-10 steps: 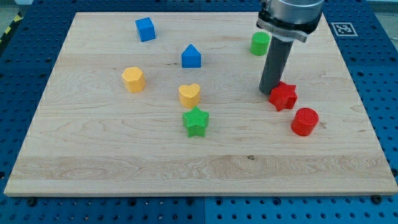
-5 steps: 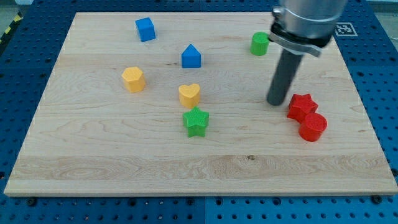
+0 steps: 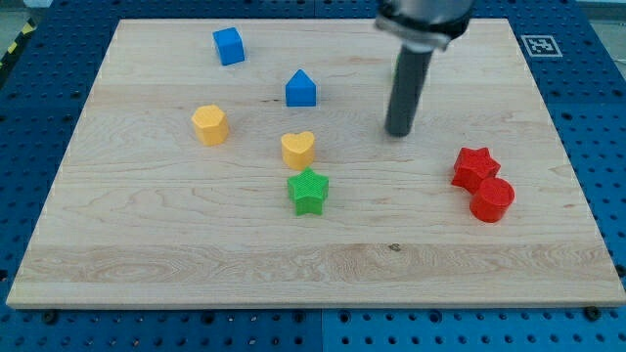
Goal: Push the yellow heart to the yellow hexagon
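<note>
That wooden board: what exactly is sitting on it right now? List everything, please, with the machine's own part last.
Wooden board: one, light wood, fills most of the view.
Cube: one, blue, view's top left.
House-shaped block: one, blue, top centre.
Yellow hexagon: one, left of centre.
Yellow heart: one, centre, to the hexagon's right.
Green star: one, just below the heart.
Red star: one, view's right.
Red cylinder: one, touching the red star's lower right.
Marker tag: one, black and white, top right, off the board.
My tip: one dark rod, right of the heart, touching no block.
</note>
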{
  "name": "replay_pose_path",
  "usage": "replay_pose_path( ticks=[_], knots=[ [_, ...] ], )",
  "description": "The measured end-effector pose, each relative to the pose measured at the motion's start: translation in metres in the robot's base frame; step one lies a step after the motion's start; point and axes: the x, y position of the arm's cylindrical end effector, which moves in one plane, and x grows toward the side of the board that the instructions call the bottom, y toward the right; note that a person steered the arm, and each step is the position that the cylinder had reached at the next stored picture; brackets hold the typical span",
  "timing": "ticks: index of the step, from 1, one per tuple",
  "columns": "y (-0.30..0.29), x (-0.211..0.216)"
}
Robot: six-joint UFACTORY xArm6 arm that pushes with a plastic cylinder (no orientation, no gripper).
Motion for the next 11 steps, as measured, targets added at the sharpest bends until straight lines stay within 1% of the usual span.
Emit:
replay_pose_path(
  ticks=[1, 5, 6, 7, 9, 10, 11],
  knots=[
    [-0.045, 0.038],
    [-0.049, 0.04],
    [-0.068, 0.039],
    [-0.094, 0.036],
    [-0.136, -0.013],
    [-0.159, -0.015],
    [-0.17, -0.016]
  ],
)
